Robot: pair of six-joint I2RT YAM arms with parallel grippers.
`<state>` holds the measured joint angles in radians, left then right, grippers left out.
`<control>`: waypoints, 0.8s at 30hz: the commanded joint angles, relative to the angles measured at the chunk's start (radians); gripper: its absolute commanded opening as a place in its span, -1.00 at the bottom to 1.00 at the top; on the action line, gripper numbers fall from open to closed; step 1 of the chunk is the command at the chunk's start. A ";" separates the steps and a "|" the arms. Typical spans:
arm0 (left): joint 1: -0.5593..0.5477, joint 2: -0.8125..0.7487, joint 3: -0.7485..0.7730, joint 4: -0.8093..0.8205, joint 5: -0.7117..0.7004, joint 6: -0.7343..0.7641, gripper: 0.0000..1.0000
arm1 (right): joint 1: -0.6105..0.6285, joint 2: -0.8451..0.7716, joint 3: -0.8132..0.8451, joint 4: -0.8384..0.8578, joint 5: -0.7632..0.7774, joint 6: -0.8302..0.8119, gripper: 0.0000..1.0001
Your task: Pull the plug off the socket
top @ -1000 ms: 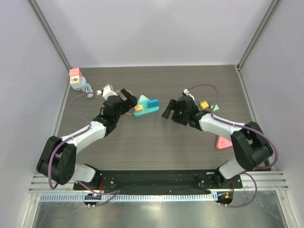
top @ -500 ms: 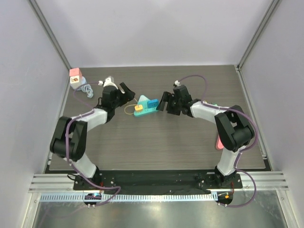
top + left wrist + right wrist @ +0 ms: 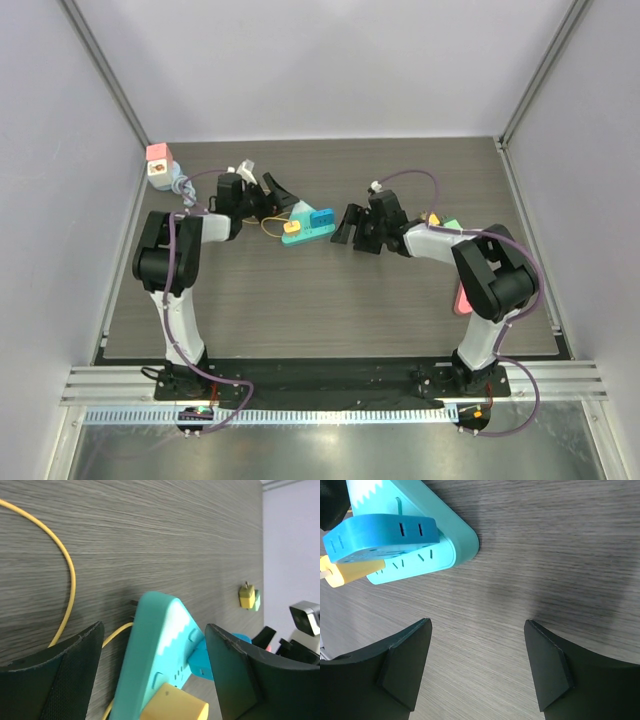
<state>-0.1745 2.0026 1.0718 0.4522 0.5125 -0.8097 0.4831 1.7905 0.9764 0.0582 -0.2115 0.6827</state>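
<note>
- The job has barely begun, I'd say: the orange plug [image 3: 292, 227] is still seated in the teal socket [image 3: 302, 215], and neither arm has a grip on anything
- The socket lies flat on the surface [image 3: 330, 300], a little toward 12 o'clock from the middle and between the two arms
- The left hand [image 3: 285, 198] sits at the socket's 10 o'clock side with its fingers apart; its wrist camera shows the narrow end of the socket between the pads, with a gap on each side, so it straddles the socket rather than clamps it
- The right hand [image 3: 347, 228] is close by at the socket's 3 o'clock, fingers apart with only bare surface between them
- What's left is all of it: one hand has to pin the socket body, the other has to close on the plug and draw it out
- Seen from above, the socket's long axis runs roughly 9 to 3 o'clock, the 3 o'clock end tipped slightly toward 12
- The plug sits at the 9 o'clock end, and its yellow cord [image 3: 268, 228] loops off toward 9 o'clock
- A blue block [image 3: 321, 217] rides on the socket's 3 o'clock half
</note>
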 commanded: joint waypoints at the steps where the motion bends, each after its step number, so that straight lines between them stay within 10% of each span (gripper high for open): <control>1: -0.002 0.005 -0.003 0.080 0.087 -0.025 0.63 | 0.005 -0.060 -0.010 0.057 -0.016 0.011 0.60; 24: -0.033 0.111 0.103 -0.052 0.198 -0.080 0.37 | 0.008 -0.131 -0.088 0.035 0.015 0.058 0.60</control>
<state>-0.2028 2.1124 1.1545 0.4419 0.6823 -0.8780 0.4835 1.7226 0.8886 0.0784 -0.2111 0.7219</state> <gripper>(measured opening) 0.702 0.801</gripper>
